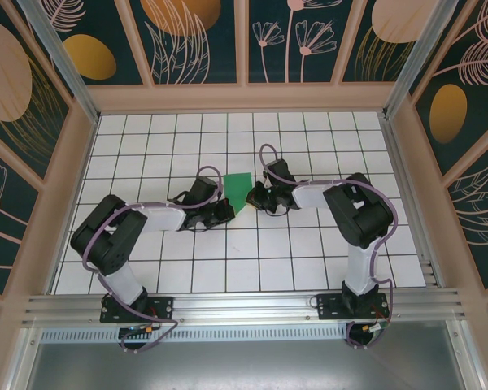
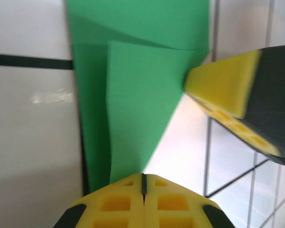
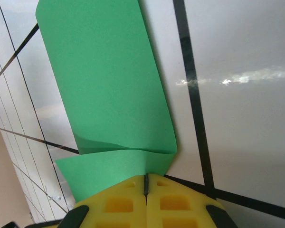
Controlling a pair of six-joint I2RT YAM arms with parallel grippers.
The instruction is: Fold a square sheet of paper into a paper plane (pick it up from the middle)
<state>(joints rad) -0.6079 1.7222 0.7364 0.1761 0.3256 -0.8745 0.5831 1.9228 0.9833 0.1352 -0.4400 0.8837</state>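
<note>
Left hand (image 2: 143,179) pinches the creased green paper (image 2: 137,95); right hand (image 3: 146,179) pinches opposite.

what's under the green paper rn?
White gridded table shows beside the green paper; a folded flap overlies its own lower layer. Anything directly beneath is covered, and its near edge shows between the grippers.
</note>
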